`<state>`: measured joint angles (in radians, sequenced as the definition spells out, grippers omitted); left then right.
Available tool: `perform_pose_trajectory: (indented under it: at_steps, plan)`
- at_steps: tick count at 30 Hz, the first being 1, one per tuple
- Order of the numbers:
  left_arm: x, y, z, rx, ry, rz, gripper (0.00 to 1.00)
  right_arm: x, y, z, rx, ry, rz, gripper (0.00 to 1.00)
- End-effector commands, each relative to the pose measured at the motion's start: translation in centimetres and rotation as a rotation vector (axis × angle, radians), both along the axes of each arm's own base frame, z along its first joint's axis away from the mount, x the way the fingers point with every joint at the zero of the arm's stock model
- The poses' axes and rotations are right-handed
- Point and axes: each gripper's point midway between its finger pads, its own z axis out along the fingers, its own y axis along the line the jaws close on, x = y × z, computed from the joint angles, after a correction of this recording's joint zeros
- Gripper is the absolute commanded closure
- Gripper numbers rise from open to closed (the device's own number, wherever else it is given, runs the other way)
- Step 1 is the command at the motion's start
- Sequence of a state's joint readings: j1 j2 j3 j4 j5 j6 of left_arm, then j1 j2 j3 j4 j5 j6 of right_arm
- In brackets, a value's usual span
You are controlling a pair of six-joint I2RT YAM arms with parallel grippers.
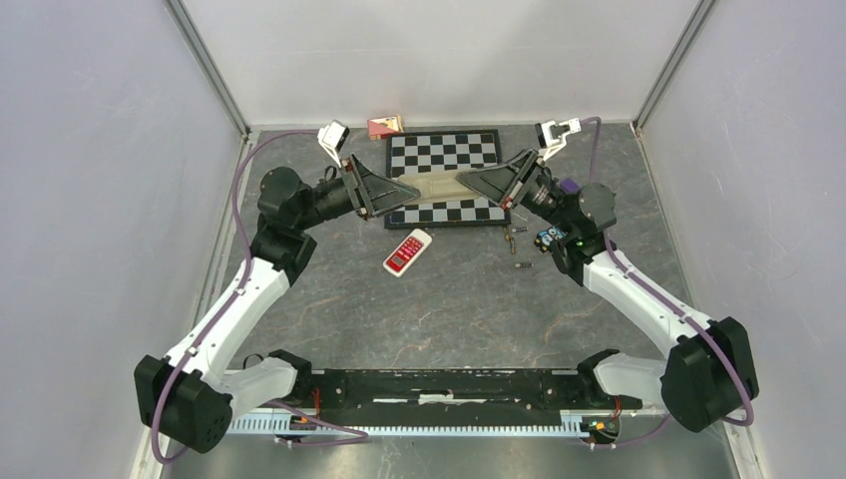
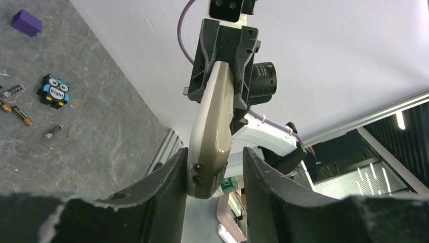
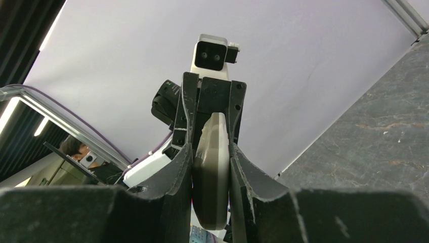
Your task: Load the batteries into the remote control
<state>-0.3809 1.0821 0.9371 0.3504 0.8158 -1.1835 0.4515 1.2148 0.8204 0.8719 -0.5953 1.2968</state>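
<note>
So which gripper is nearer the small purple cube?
Right. The right gripper holds the beige plastic remote left of the purple cube; the left gripper is farther left.

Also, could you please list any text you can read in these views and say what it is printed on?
"Eight!" on the owl-shaped tile.
Too small to read: the label print on the batteries.
Too small to read: the key markings on the red keypad device.
No text shows on the beige remote.

beige remote (image 1: 436, 186): ends hidden inside left gripper (image 1: 411, 190) and right gripper (image 1: 464, 180).
batteries (image 1: 522, 265): too small to count from above.
checkerboard (image 1: 444, 150): middle covered by both grippers.
red handset (image 1: 407, 251): keys too small to read.
</note>
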Motion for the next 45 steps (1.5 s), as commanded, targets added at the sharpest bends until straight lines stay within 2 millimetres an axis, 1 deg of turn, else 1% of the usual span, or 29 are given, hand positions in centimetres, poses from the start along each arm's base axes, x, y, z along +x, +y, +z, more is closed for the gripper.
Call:
perform_pose_trajectory:
  at_steps: [1,6,8,10,12,13,14,15,16,17,18,19,21,22,24,26,27,28,30,31,32,33,34,35,36,38,41,43,45]
  plan:
    - [-0.6,-0.3,1.4,-0.029,-0.012,-0.048,0.51,-0.6,0.3,0.0,-0.003,-0.021,0.041,0.9]
    - [-0.3,-0.4,1.1,-0.022,-0.01,-0.048,0.52,-0.4,0.8,-1.3,-0.053,0.026,0.067,0.9]
    - [0.0,-0.4,0.8,-0.015,-0.009,-0.037,0.59,-0.4,0.9,-1.6,-0.059,0.036,0.073,0.9]
    - [0.2,-0.4,0.5,-0.004,-0.008,-0.025,0.75,-0.4,1.0,-1.9,-0.066,0.043,0.077,0.9]
    - [0.5,-0.3,-0.4,0.036,-0.01,0.004,0.96,-0.3,1.2,-2.2,-0.084,0.038,0.088,0.88]
    - [0.8,-0.1,-1.1,0.063,-0.006,0.032,0.98,-0.2,1.4,-2.5,-0.108,0.035,0.094,0.86]
    - [1.1,0.2,-1.7,0.085,-0.007,0.063,0.98,-0.1,1.6,-3.1,-0.143,0.043,0.099,0.77]
    - [1.2,0.4,-2.4,0.11,-0.01,0.083,0.98,0.2,1.7,-3.8,-0.183,0.034,0.093,0.66]
    - [1.4,0.6,-3.4,0.141,-0.006,0.102,0.98,0.5,1.7,-4.7,-0.231,0.029,0.076,0.54]
    - [1.6,0.8,-4.6,0.178,0.004,0.118,0.98,0.8,1.6,-6.1,-0.287,0.052,0.055,0.39]
    - [1.7,0.9,-5.8,0.211,0.016,0.125,0.98,1.5,1.2,-7.2,-0.344,0.056,0.005,0.29]
    - [1.7,1.1,-7.1,0.244,0.03,0.134,0.98,1.9,0.7,-8.5,-0.403,0.075,-0.036,0.2]
    - [1.6,1.3,-9.6,0.282,0.068,0.139,0.98,3.0,-0.5,-11.0,-0.512,0.095,-0.137,0.13]
    - [1.4,1.3,-10.8,0.296,0.085,0.137,0.98,3.3,-1.1,-12.2,-0.551,0.108,-0.171,0.13]
    - [1.1,1.3,-13.1,0.321,0.137,0.145,0.98,3.4,-2.2,-14.5,-0.6,0.164,-0.223,0.16]
    - [0.7,1.3,-15.5,0.351,0.181,0.153,0.98,2.9,-2.6,-16.1,-0.614,0.188,-0.237,0.25]
    - [0.6,1.4,-16.8,0.368,0.208,0.166,0.98,2.7,-2.9,-17.3,-0.627,0.218,-0.25,0.27]
    - [0.6,1.4,-18.1,0.381,0.236,0.184,0.98,2.5,-3.2,-18.0,-0.633,0.235,-0.263,0.3]
    - [0.4,1.6,-20.9,0.396,0.307,0.21,0.98,1.9,-3.5,-20.0,-0.662,0.261,-0.276,0.32]
    - [0.4,1.5,-21.6,0.383,0.322,0.212,0.98,1.6,-3.5,-20.8,-0.673,0.277,-0.272,0.32]
    - [0.2,1.5,-22.9,0.382,0.35,0.216,0.98,1.2,-3.2,-21.8,-0.684,0.287,-0.256,0.32]
    - [0.2,1.5,-23.7,0.376,0.365,0.22,0.98,0.9,-3.0,-22.7,-0.699,0.298,-0.244,0.31]
    - [0.0,1.4,-24.7,0.38,0.381,0.219,0.98,0.4,-2.7,-23.6,-0.714,0.31,-0.227,0.27]
    - [-0.2,1.4,-25.5,0.382,0.399,0.214,0.98,0.1,-2.2,-24.5,-0.725,0.316,-0.205,0.24]
    - [-0.3,1.4,-26.3,0.389,0.417,0.214,0.98,-0.3,-1.7,-25.2,-0.736,0.321,-0.181,0.22]
    - [-0.5,1.6,-27.2,0.399,0.424,0.217,0.98,-1.0,-0.7,-26.5,-0.742,0.325,-0.138,0.23]
    - [-0.9,2.1,-29.1,0.438,0.448,0.23,0.98,-2.2,0.9,-27.7,-0.706,0.339,-0.064,0.35]
    - [-1.2,2.4,-30.4,0.459,0.483,0.236,0.98,-2.9,1.8,-28.8,-0.717,0.352,-0.015,0.45]
    - [-1.4,2.6,-31.3,0.465,0.512,0.245,0.98,-3.4,2.3,-30.1,-0.763,0.373,0.018,0.48]
